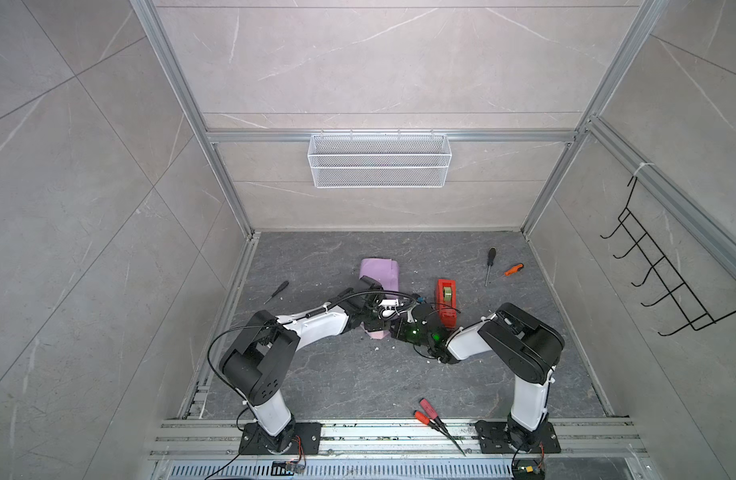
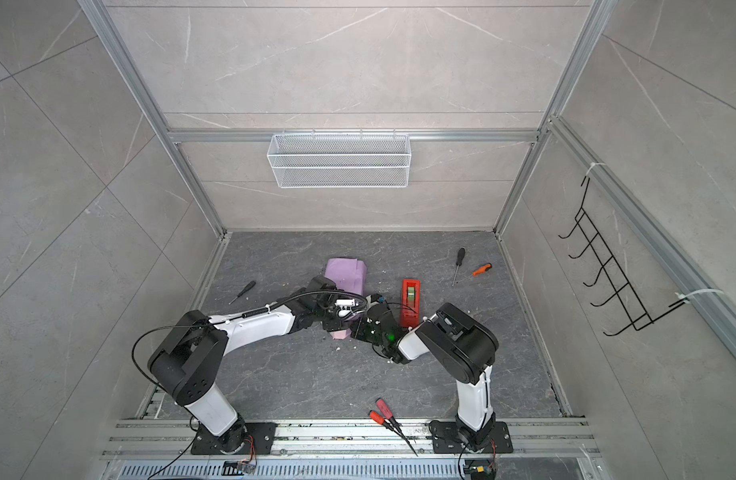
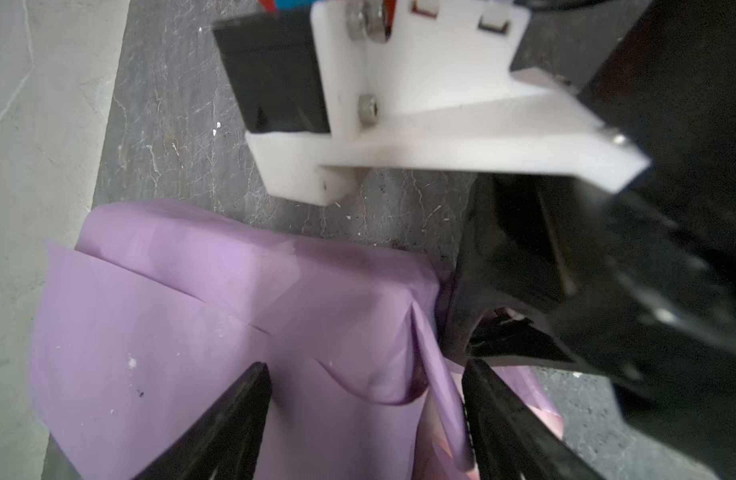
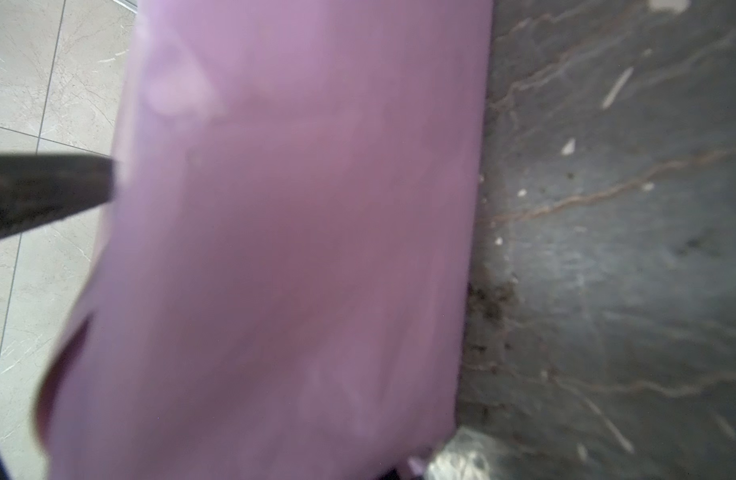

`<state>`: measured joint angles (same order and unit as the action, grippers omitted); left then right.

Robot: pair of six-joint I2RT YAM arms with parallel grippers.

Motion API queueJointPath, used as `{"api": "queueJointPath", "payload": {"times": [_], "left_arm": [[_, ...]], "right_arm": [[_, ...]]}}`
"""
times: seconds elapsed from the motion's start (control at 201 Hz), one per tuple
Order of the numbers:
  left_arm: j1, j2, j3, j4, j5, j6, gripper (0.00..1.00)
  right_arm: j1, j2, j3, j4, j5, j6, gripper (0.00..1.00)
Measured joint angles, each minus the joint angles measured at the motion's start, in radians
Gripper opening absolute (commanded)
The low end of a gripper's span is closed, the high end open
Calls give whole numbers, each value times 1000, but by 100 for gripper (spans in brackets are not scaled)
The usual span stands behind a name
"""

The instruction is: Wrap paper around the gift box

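Paper [image 1: 379,276], lilac side out, lay bundled mid-bench [image 1: 349,382], just left of the red tape dispenser [image 1: 446,301], with the gift box hidden beneath it. Both arms met over its near end. Left pincer [image 3: 366,365] stood parted, fingers [image 3: 241,415] straddling a pleat in the sheet. Right pincer [image 3: 495,332] was closed tight, tip against the paper's corner fold. Whether it actually pinched the sheet, I couldn't tell.

Whole gift box hidden by paper [image 3: 233,316]; paper cut off at edges, v. blurry in right wrist view.
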<state>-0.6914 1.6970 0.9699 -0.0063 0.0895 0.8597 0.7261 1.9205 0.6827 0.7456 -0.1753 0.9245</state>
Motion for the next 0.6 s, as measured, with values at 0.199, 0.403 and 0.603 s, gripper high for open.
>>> {"api": "queueJointPath", "payload": {"times": [0.199, 0.403, 0.603], "left_arm": [[0, 0, -19, 51, -16, 12, 55], [5, 0, -33, 93, -20, 37, 45], [14, 2, -39, 113, -9, 38, 45]], "right_arm": [[-2, 0, 0, 3, -5, 0, 0], [-6, -5, -16, 20, -7, 1, 0], [-8, -59, -50, 31, -3, 1, 0]]}}
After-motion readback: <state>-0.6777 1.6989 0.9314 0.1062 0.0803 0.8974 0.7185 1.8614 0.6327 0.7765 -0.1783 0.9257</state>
